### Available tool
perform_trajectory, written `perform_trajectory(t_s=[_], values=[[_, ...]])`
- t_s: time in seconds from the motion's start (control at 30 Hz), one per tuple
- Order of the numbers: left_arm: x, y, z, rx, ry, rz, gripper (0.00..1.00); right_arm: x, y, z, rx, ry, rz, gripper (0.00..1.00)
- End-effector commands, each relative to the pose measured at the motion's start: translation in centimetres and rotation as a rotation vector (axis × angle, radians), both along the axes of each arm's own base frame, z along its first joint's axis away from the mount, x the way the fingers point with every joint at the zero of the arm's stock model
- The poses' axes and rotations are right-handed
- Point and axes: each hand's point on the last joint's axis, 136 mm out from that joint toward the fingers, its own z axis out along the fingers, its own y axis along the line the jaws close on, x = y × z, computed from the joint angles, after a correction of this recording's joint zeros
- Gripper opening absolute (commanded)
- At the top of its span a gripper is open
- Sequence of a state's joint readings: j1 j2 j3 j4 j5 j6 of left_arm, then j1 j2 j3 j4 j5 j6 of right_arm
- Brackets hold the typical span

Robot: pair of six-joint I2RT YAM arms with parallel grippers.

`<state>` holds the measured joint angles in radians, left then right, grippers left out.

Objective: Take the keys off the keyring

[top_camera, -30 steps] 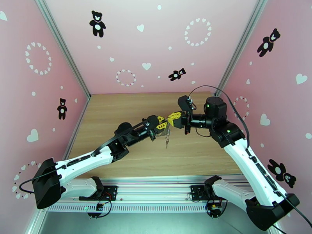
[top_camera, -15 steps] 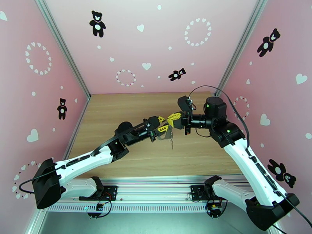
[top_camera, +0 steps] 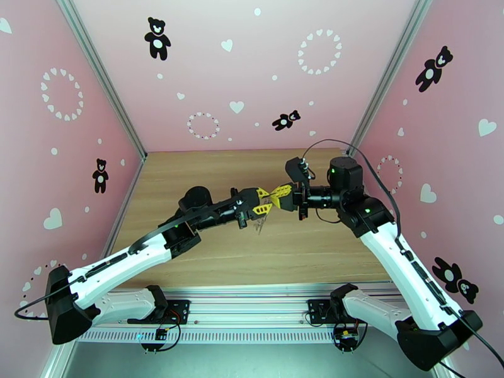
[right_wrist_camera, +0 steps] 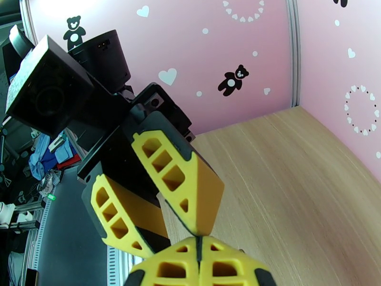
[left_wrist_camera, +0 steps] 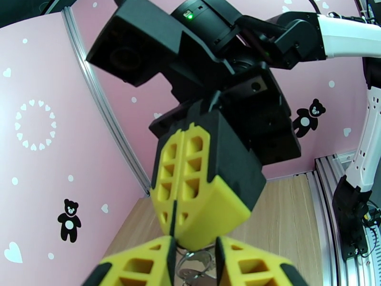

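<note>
The task is at the separating step, worked in the air above the middle of the table (top_camera: 189, 177). The left claw (top_camera: 263, 203) and the right claw (top_camera: 281, 196) meet tip to tip, and the keys (top_camera: 259, 225) dangle as a small dark bunch just below where they meet, clear of the wood. In the left wrist view the keyring (left_wrist_camera: 193, 261) shows as thin metal loops in the gap between the left claw's fingers, which stand partly apart. Whether those fingers press on the metal or merely flank it I cannot tell. The right claw is closed tight, fingers flush along their seam, its tip coming down onto the top of the loops. It looks placed to pinch the ring, but the pinch point itself is hidden. The keys hang together with the ring, so I judge neither is off yet. The next move calls for one claw to hold the ring firm while the other takes a single key by its head and works it along the wire to the opening, in small, slow motions. The parts are tiny beside the fingers, so a slip would likely drop the whole bunch
</note>
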<state>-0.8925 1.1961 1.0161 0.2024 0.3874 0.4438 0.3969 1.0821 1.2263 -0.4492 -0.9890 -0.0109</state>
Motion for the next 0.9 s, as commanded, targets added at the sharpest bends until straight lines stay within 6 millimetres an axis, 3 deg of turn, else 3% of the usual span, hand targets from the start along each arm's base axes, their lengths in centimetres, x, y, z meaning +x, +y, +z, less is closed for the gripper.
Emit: perform_trajectory(t_s=[0.0,0.33,0.87], values=[[-0.4,-0.3,-1.2,0.058,0.016,-0.041,0.29,-0.4,-0.1,1.6,0.020,-0.048,0.016,0.00],[0.2,0.2,-2.0,0.082,0.056,-0.031,0.30,-0.4,0.0,1.8,0.030,-0.051,0.024,0.00],[1.0,-0.7,-1.7,0.077,0.099,-0.075,0.29,-0.5,-0.1,1.0,0.010,-0.047,0.026,0.00]])
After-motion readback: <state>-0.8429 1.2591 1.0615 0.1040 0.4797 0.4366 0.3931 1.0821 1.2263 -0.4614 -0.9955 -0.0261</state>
